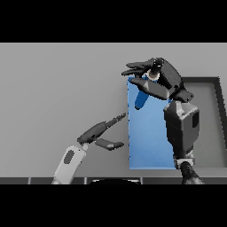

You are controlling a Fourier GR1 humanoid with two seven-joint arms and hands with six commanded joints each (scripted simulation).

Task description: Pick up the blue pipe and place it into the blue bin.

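Grey worktop point(57, 88) is filling the head view, evenly lit and plain. One blue bin point(148, 142) is lying on it right of centre, showing as a tall flat blue rectangle with its long sides running away from the robot; its walls cannot be made out from its floor. One darker grey tray point(208, 128) with a raised dark rim is sitting just beside the bin on the right, partly hidden by the right forearm. One blue pipe point(141, 101) is showing: a short, rounded, deeper-blue cylinder, tilted, its lower end pointing down and to the left over the far left part of the bin, its upper end going up into the right hand, where a pale ring-like end is showing between the fingers. Whether the pipe's lower end is touching the bin's floor cannot be told. Right hand point(162, 80) is reaching in from the lower right, over the bin's far edge, with its fingers and thumb curling around the upper end of the pipe and gripping it. Left hand point(99, 133) is hanging over bare worktop just beside the bin's left edge, near its middle, fingers straight and pointing toward the bin, thumb spread below them, holding nothing. Count: one pipe, one bin, one tray, two hands.
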